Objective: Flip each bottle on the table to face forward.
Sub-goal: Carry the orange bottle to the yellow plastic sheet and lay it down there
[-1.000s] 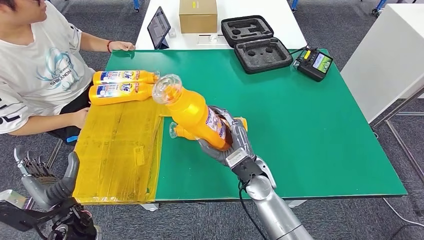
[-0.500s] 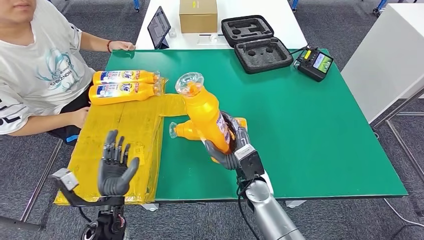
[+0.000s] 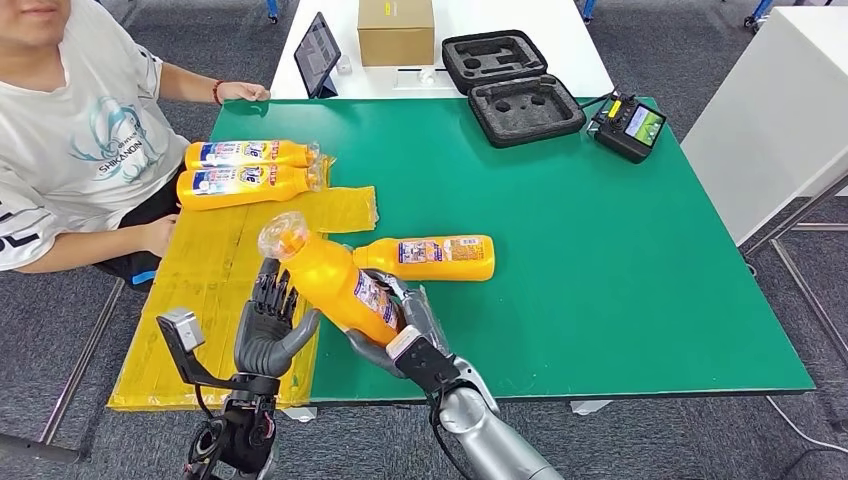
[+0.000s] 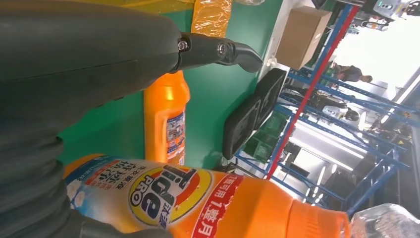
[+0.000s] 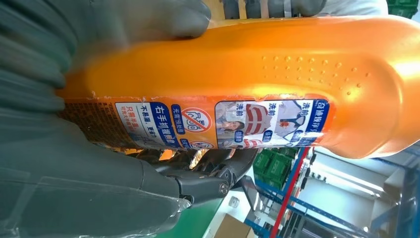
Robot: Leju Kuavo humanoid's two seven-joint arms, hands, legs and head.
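Note:
My right hand (image 3: pixel 402 328) grips the lower body of an orange detergent bottle (image 3: pixel 333 282) above the table's front edge, its clear cap tilted up and to the left. The right wrist view shows the bottle's back label (image 5: pixel 223 124) in that hand (image 5: pixel 64 163). My left hand (image 3: pixel 268 325) stands upright with fingers apart, right beside the bottle; contact cannot be told. In the left wrist view the held bottle's front label (image 4: pixel 168 196) faces that hand (image 4: pixel 74 59). A second bottle (image 3: pixel 430 257) lies on the green mat. Two more bottles (image 3: pixel 248 153) (image 3: pixel 243 184) lie on the yellow sheet (image 3: pixel 230 300).
A person (image 3: pixel 70 130) sits at the table's left side, one hand on the far corner. A tablet (image 3: pixel 317 53), a cardboard box (image 3: pixel 396 30), an open foam case (image 3: pixel 510 85) and a controller (image 3: pixel 628 125) stand at the back. The green mat (image 3: pixel 620 260) covers the right half.
My right hand has carried the bottle left and toward the front edge, tipping its cap leftward. My left hand has moved forward and right, close to the bottle.

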